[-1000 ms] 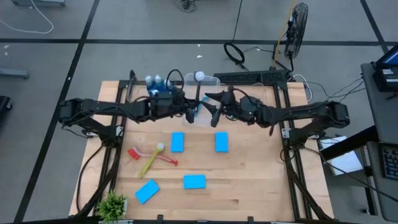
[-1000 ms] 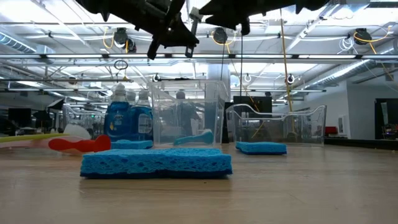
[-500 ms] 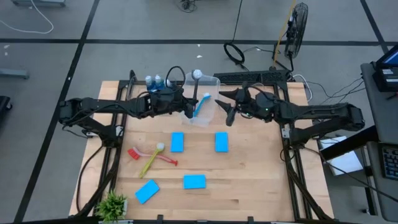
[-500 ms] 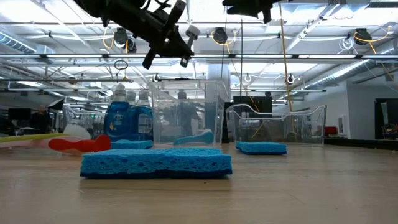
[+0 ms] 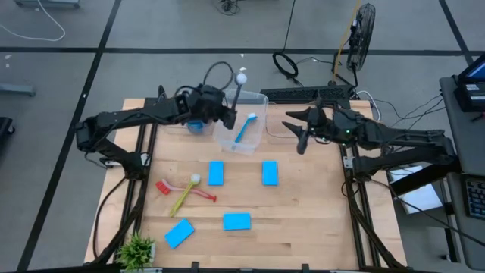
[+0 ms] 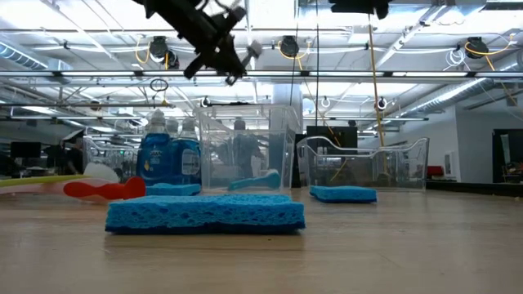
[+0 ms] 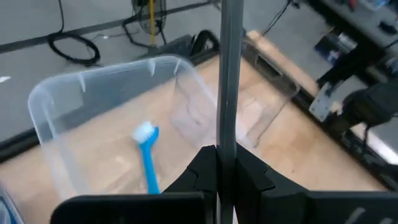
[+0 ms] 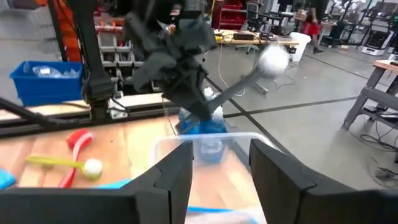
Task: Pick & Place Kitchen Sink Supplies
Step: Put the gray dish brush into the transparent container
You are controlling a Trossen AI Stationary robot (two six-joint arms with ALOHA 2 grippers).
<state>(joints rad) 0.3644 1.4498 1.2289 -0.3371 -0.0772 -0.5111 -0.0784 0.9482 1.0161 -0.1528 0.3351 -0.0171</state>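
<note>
Brush (image 5: 236, 89) clenched in left pincer (image 5: 224, 114) above bin rim (image 5: 261, 97); right pincer (image 5: 297, 135) parted.

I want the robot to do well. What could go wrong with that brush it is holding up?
The left gripper pinches a dark-handled brush near its bottom end, above the clear bin. Held so low, the long brush might tip or slip in the fingers. If dropped from that height, it could bounce out or land across the rim. It might also land on the blue brush already lying inside. The right gripper waits off to the side, apart from the bin.
</note>
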